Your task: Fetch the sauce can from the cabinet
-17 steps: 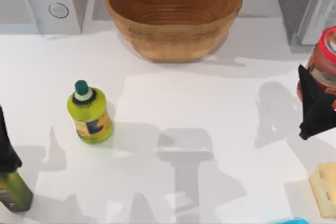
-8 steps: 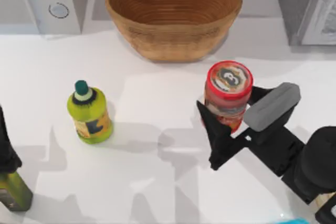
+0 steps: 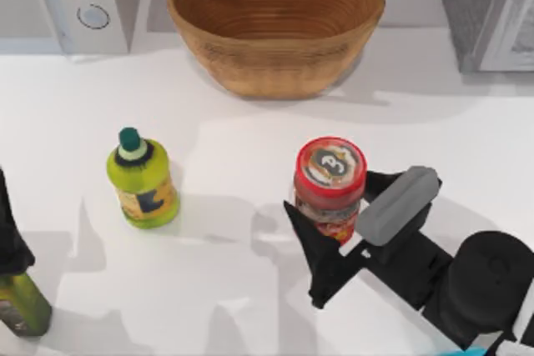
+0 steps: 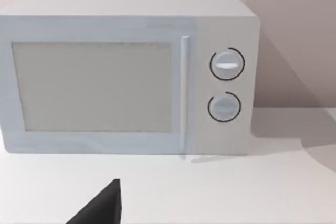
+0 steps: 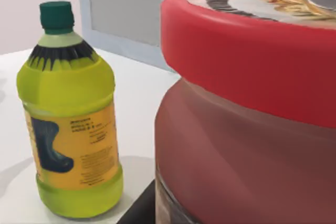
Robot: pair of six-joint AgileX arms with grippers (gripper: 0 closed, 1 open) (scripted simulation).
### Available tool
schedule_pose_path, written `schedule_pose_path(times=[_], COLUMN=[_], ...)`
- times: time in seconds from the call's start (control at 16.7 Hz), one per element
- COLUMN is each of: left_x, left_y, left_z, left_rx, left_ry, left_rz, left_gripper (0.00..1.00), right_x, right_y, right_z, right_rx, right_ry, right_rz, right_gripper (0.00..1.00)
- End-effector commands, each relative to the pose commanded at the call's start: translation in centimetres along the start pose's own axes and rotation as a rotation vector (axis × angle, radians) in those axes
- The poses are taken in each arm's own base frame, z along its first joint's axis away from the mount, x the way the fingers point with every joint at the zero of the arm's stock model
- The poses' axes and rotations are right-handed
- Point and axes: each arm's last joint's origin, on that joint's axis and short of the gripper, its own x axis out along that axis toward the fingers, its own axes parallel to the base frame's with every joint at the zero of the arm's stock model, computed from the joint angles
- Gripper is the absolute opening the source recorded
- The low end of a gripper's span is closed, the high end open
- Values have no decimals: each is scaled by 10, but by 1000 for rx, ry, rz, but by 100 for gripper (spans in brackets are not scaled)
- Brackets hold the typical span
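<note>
The right end effector (image 3: 338, 218) grips the sauce can (image 3: 329, 181), now carried from the cabinet (image 3: 488, 6) toward the tabletop's (image 3: 250, 147) centre. Fetching looks nearly complete; some carrying and the release remain. Left end effector's state: empty.

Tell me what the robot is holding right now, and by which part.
The right gripper holds the sauce can by its side wall, below the lid, fingers on opposite sides. The left gripper holds nothing.
</note>
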Motion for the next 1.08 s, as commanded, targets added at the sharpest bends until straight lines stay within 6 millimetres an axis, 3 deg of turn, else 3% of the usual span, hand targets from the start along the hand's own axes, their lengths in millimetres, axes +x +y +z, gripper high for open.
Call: schedule_pose_path(times=[0.24, 0.66, 0.9, 1.08], left_x=[0, 0, 0, 0], left_y=[0, 0, 0, 0], left_z=[0, 0, 0, 0], left_rx=[0, 0, 0, 0], left_ry=[0, 0, 0, 0], left_rz=[0, 0, 0, 0], left_gripper=[100, 100, 100, 100], right_x=[3, 58, 60, 60], right_y=[-2, 0, 1, 1], right_z=[-3, -25, -26, -26], right_rx=[-4, 0, 0, 0], right_ry=[10, -2, 0, 0], right_rz=[-13, -2, 0, 0], right_gripper=[0, 0, 0, 23])
